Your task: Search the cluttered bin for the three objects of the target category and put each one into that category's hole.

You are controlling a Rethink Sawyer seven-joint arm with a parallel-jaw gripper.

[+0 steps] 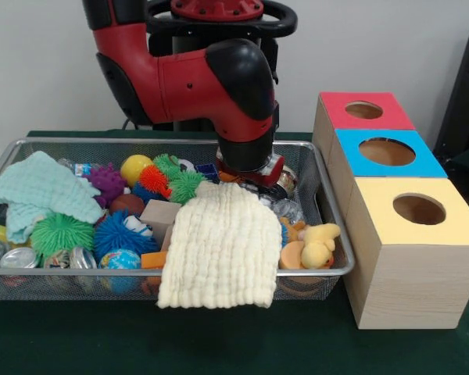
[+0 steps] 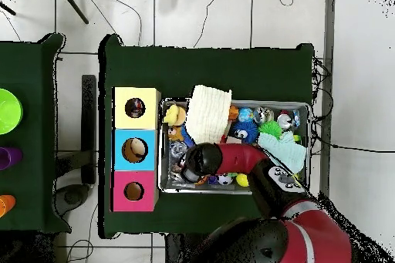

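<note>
wire bin (image 1: 328, 205) crammed with toys; red-, blue-, yellow-topped holed boxes (image 1: 388, 187) beside.

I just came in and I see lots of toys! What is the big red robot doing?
The red robot arm is reaching down into the far side of a wire bin packed with spiky balls, a yellow duck and two cloths. A cream cloth hangs over the bin's front edge. Beside the bin stand three boxes with holes, red, blue and yellow. Its jaws are hidden behind the clutter, so whether it holds anything is unclear.
</note>
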